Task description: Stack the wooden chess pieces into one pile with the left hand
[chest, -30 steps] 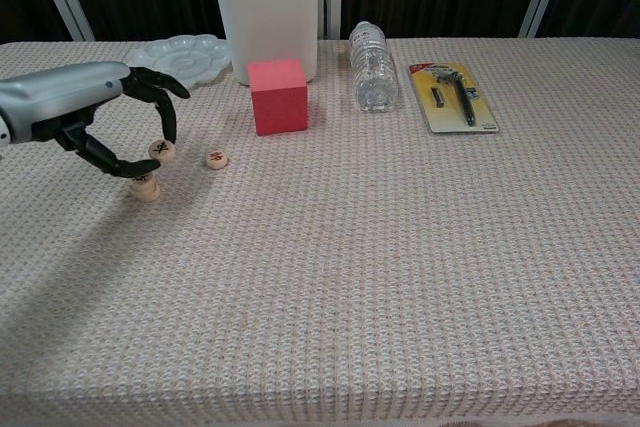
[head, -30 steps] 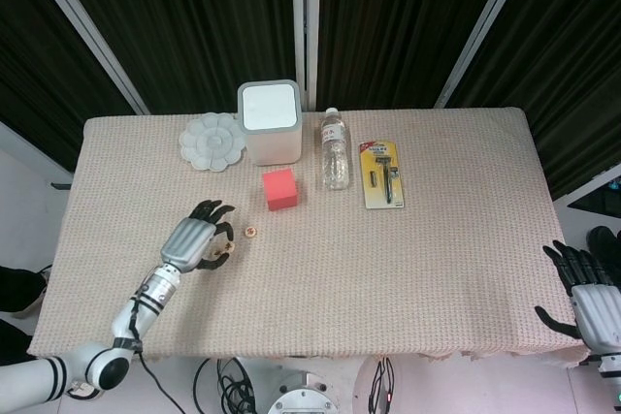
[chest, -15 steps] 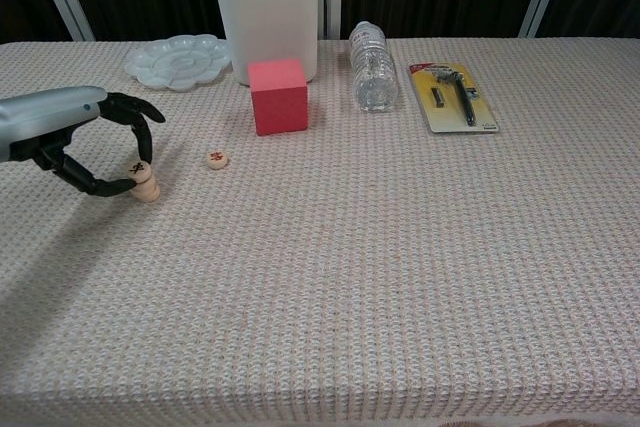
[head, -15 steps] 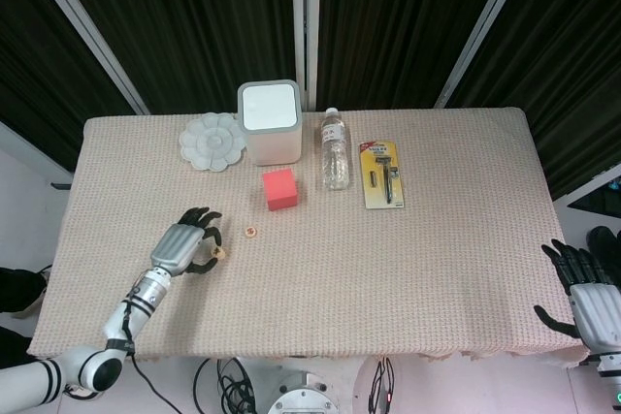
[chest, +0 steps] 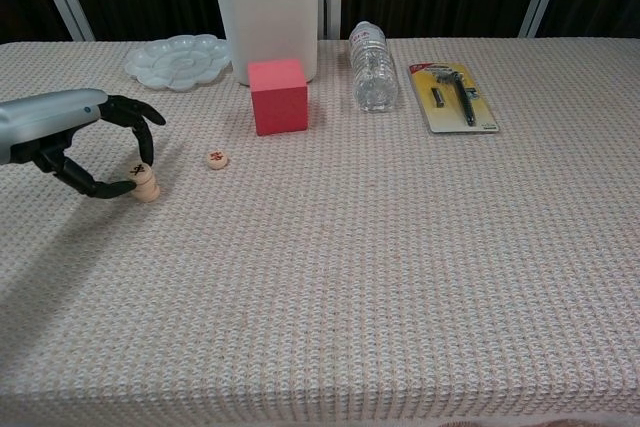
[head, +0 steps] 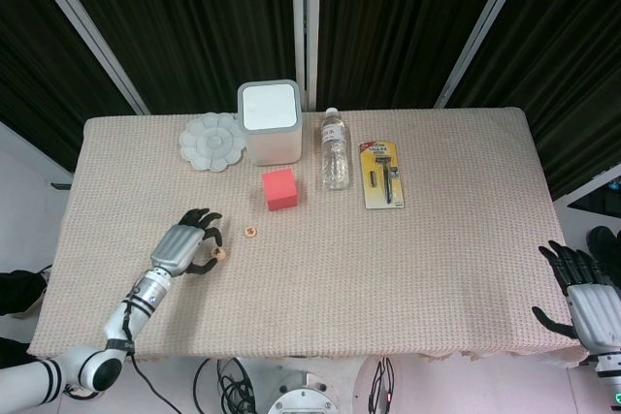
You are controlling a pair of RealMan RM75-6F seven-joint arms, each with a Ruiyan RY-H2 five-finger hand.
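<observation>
Piece now seated on the stack [chest: 146, 183], left hand [chest: 95, 142] still pinching it; 1 loose piece [chest: 217, 159] waits towards the red cube [chest: 278, 95]

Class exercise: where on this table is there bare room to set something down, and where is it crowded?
Free: the cloth nearer than the red cube, and everything right of the razor pack. Crowded: the far row of palette, bin, bottle, and around the left hand at the stack.
</observation>
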